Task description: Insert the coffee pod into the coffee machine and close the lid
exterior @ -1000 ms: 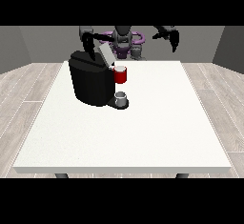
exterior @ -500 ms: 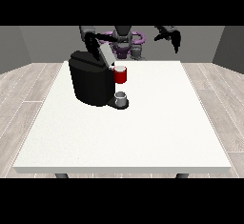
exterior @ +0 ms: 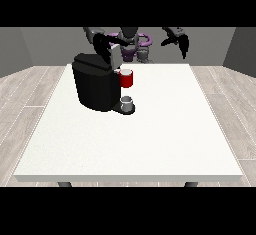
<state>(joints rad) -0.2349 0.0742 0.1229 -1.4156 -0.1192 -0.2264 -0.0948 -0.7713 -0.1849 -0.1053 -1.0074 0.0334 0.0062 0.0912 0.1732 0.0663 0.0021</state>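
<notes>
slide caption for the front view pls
Hand at view's left at the coffee machine lid; other hand raised.

Dark grey torso (exterior: 131,41) with purple rings at the waist, above the tabletop's far edge. Both arms are dark grey to black, each ending in a black hand: one (exterior: 103,45) at the view's left, one (exterior: 179,41) at the view's right

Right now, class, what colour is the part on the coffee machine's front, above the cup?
Red, seen in the front view.
</notes>
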